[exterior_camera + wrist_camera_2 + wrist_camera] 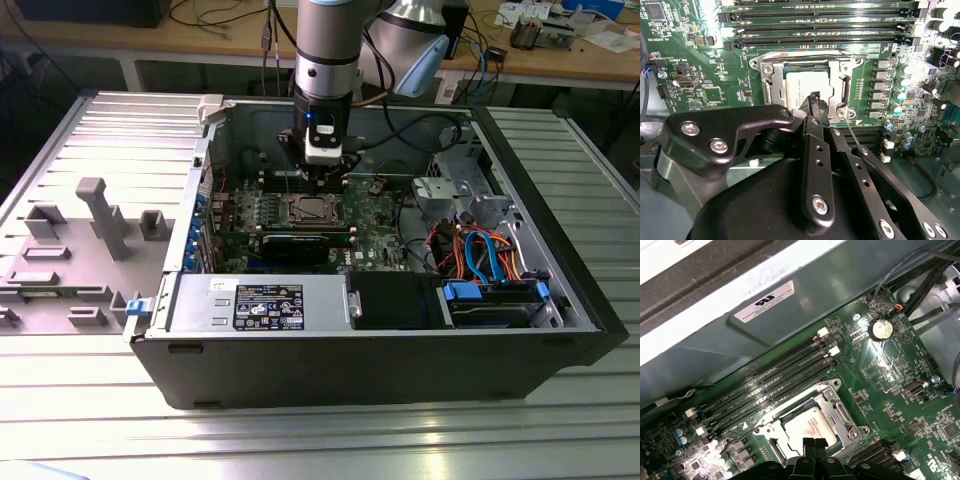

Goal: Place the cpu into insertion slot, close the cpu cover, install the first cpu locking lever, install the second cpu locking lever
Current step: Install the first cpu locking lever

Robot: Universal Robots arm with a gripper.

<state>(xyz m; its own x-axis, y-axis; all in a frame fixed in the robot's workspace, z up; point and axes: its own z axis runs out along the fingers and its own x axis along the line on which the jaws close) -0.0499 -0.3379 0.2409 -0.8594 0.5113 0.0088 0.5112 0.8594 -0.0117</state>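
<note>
The cpu (799, 91) lies flat in the insertion slot (310, 210) on the green motherboard, its silvery top showing. The cpu cover (840, 66), a silver frame, lies down around it, also seen as the cpu cover (842, 416) around the cpu (811, 426). My gripper (816, 102) hangs directly over the socket's edge, its two black fingertips pressed together, and the same gripper (814, 444) sits just above the chip. In the exterior view my gripper (322, 176) points straight down over the socket. A thin wire lever (735, 441) curves out beside the socket.
Long memory slots (775, 380) run beside the socket. A black graphics card (300, 243) lies in front of it, and a black-labelled power supply (265, 305) sits at the case front. Coloured cables (480, 255) and a drive bay fill the exterior view's right. A grey fixture plate (90, 240) lies outside the case.
</note>
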